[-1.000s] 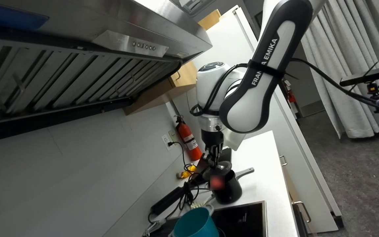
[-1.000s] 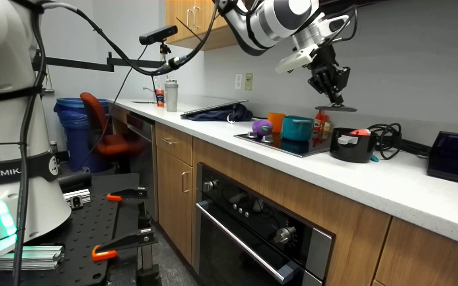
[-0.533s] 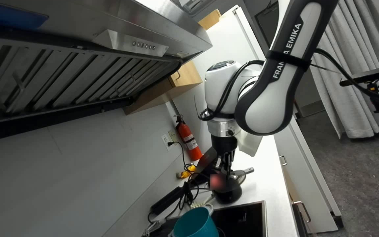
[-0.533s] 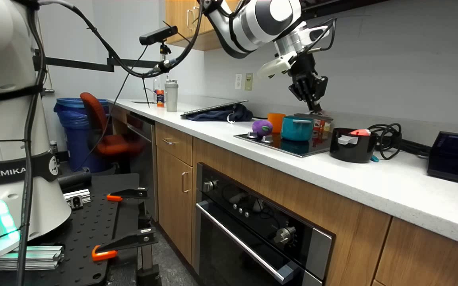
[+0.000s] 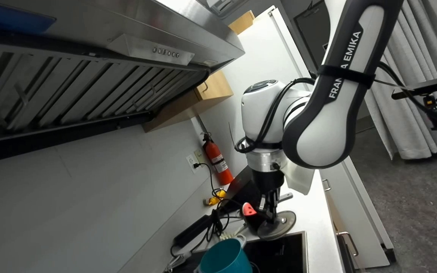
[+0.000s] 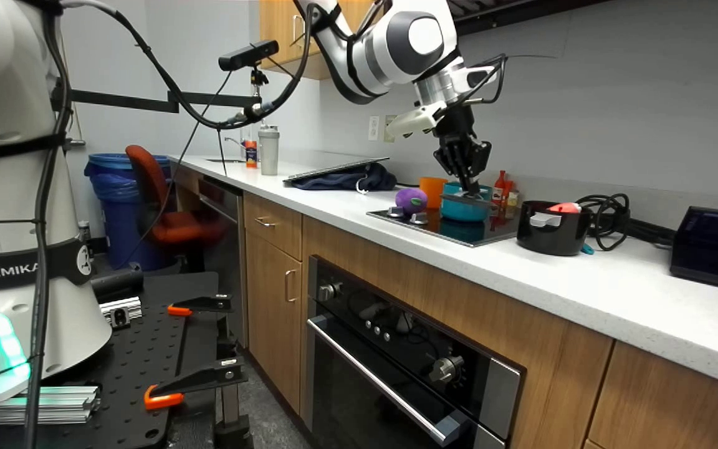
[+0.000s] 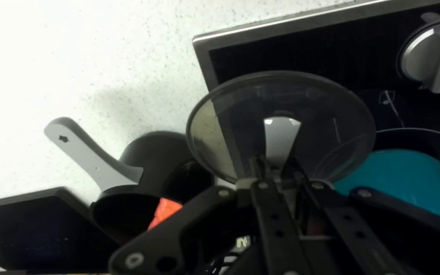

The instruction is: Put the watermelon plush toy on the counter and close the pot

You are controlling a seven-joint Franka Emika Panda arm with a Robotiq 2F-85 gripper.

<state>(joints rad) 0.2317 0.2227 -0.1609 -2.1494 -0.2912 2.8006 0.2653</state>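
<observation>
White speckled counter (image 6: 633, 293) runs along grey wall (image 6: 633, 112); black cooktop (image 5: 286, 250) set in it, steel-trimmed. Dark pot (image 6: 549, 240) stands on counter just beside cooktop. Watermelon plush toy (image 5: 248, 209) in pot, red top showing above rim. Gripper (image 7: 276, 170): jaws drawn in tight on knob of see-through lid (image 7: 315, 118), holding it clear of surface, above cooktop edge. Teal pot (image 5: 224, 258) on cooktop, orange cup (image 6: 432, 189) near. Metal range hood (image 5: 101, 57) overhead, red extinguisher (image 5: 216, 157) by wall, pale curtain (image 5: 408, 129) beyond, dark floor (image 5: 412, 201). Blue bin (image 6: 111, 218) near red chair (image 6: 181, 232).
</observation>
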